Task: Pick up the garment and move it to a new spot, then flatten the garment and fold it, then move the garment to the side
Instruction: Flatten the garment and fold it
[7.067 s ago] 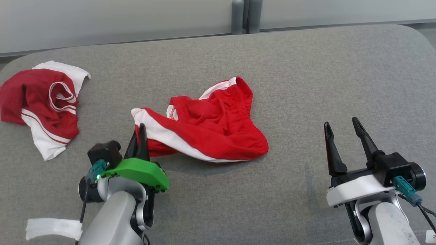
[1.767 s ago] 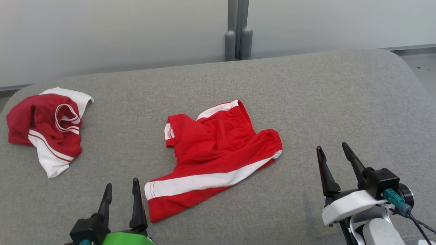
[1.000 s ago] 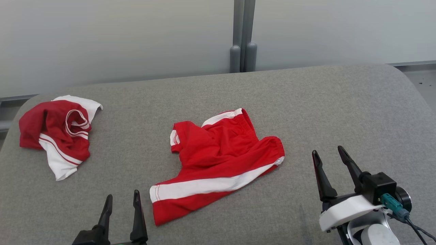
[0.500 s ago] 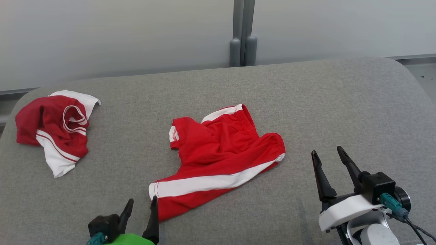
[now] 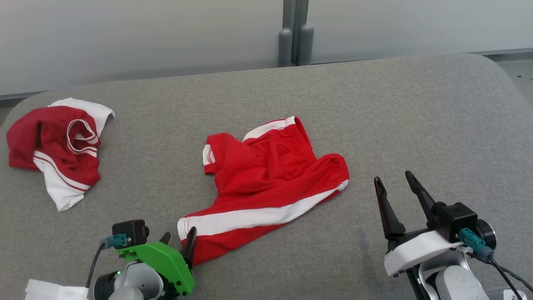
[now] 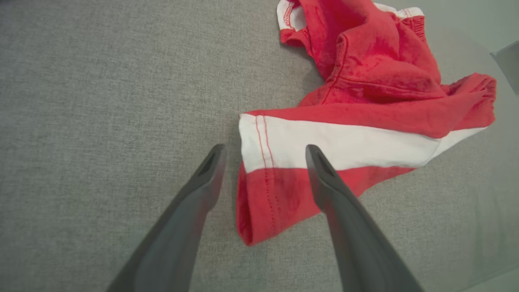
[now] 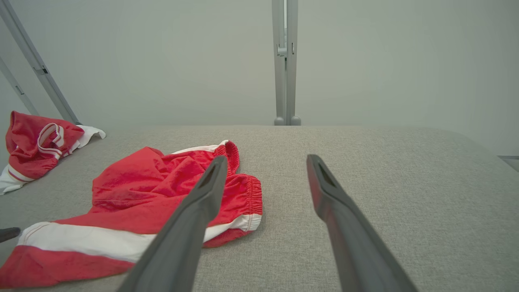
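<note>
both jaws are spread wide, nothing pinched in either one. left gripper (image 5: 179, 238) is down at the near corner of the red shorts (image 5: 266, 179). through my left wrist view the leg hem (image 6: 259, 182) sits right in the gap: one finger over bare grey cushion (image 5: 416, 125), the other over the cloth just past the white stripe (image 5: 258, 216). can't tell if the tips are actually touching fabric yet.

right gripper (image 5: 392, 178) hangs off to the right of the shorts, near the elastic waistband (image 5: 342, 168) but clear of it, fingers pointing away from me.

the shorts lie mid-cushion, rumpled, upper half bunched over itself. a second dark red and white garment (image 5: 54, 141) sits crumpled far off to my left, well apart.

my read: this is the flatten step, starting with a grab at that hem corner. next i'd need to drop the last bit, close on just the hem without scooping cushion, and bring the right one in on the waistband so i can pull the two ends apart.
</note>
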Controlling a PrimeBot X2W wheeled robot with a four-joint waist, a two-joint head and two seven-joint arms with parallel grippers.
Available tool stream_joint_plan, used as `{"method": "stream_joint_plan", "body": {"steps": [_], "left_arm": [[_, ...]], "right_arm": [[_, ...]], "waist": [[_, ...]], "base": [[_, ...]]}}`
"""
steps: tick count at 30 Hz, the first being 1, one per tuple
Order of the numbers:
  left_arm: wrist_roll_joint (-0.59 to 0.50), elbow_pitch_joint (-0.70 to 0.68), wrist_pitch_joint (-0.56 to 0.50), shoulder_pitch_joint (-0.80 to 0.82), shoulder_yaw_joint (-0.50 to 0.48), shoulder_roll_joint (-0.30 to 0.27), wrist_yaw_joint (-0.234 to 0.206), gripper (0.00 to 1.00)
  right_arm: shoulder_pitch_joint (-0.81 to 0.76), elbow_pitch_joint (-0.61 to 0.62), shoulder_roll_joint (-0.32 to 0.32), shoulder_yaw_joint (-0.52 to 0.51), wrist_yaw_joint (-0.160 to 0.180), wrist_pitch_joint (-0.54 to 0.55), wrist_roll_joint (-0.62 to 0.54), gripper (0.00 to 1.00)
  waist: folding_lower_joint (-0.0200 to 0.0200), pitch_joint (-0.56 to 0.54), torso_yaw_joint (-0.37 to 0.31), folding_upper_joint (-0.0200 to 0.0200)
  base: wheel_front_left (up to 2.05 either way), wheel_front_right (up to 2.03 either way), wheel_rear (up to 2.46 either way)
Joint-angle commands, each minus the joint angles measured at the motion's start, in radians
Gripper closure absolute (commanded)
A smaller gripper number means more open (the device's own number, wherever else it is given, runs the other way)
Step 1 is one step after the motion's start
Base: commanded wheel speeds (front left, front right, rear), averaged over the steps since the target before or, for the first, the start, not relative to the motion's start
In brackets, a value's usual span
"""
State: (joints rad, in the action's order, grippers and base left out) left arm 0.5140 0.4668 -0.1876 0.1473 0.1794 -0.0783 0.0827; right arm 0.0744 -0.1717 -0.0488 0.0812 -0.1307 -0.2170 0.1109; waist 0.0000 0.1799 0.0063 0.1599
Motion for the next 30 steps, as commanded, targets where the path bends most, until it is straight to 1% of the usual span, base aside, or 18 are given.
{"method": "stream_joint_plan", "body": {"steps": [1,3,10,13,20,21,22,23,24,25,27,30], "left_arm": [[0.014,0.021,-0.005,0.029,-0.01,-0.011,0.004,0.0],[0.026,0.053,-0.012,0.052,-0.02,-0.015,0.003,0.0],[0.072,0.143,-0.022,0.115,-0.03,-0.01,0.018,0.0],[0.083,0.163,-0.006,0.14,-0.025,-0.008,0.026,0.0],[0.114,0.166,-0.011,0.156,-0.003,-0.008,0.039,0.0],[0.117,0.168,-0.017,0.155,0.002,-0.011,0.04,0.03],[0.118,0.167,-0.019,0.154,0.004,-0.017,0.041,0.09],[0.119,0.167,-0.019,0.153,0.005,-0.021,0.041,0.19],[0.119,0.166,-0.02,0.152,0.007,-0.023,0.041,0.32],[0.121,0.165,-0.02,0.151,0.009,-0.024,0.042,0.48],[0.122,0.161,-0.024,0.148,0.014,-0.025,0.042,0.58],[0.128,0.156,-0.033,0.143,0.021,-0.026,0.043,0.6]], "right_arm": [[0.011,-0.003,-0.003,-0.002,0.0,0.0,-0.004,0.0],[0.017,-0.005,-0.003,0.001,0.0,-0.002,-0.006,0.0],[0.035,-0.007,-0.003,-0.006,0.0,-0.005,-0.016,0.0],[0.036,-0.007,-0.003,-0.009,0.0,-0.006,-0.018,0.0],[0.038,-0.01,-0.003,-0.017,0.0,-0.008,-0.019,0.0],[0.038,-0.01,-0.003,-0.017,0.0,-0.008,-0.019,0.0],[0.038,-0.011,-0.003,-0.017,0.0,-0.008,-0.018,0.0],[0.039,-0.012,-0.003,-0.017,0.0,-0.009,-0.016,0.0],[0.04,-0.013,-0.003,-0.016,0.0,-0.01,-0.016,0.0],[0.041,-0.014,-0.003,-0.015,0.0,-0.011,-0.015,0.0],[0.043,-0.016,-0.003,-0.016,0.0,-0.013,-0.013,0.0],[0.044,-0.017,-0.003,-0.016,0.0,-0.014,-0.013,0.0]], "waist": [[0.0,0.017,-0.01,0.0001],[0.0,0.027,-0.017,0.0001],[0.0,0.056,-0.034,0.0001],[0.0,0.064,-0.039,0.0001],[0.0,0.069,-0.036,0.0001],[0.0,0.069,-0.035,0.0001],[0.0,0.068,-0.034,0.0001],[0.0,0.068,-0.033,0.0001],[0.0,0.067,-0.032,0.0001],[0.0,0.067,-0.032,0.0001],[0.0,0.067,-0.03,0.0001],[0.0,0.067,-0.028,0.0001]], "base": [[0.0,0.0,0.0],[0.0,0.0,0.0],[0.0,0.0,0.0],[0.0,0.0,0.0],[0.0,0.0,0.0],[0.0,0.0,0.0],[0.0,0.0,0.0],[0.0,0.0,0.0],[0.0,0.0,0.0],[0.0,0.0,0.0],[0.0,0.0,0.0],[0.0,0.0,0.0]]}}
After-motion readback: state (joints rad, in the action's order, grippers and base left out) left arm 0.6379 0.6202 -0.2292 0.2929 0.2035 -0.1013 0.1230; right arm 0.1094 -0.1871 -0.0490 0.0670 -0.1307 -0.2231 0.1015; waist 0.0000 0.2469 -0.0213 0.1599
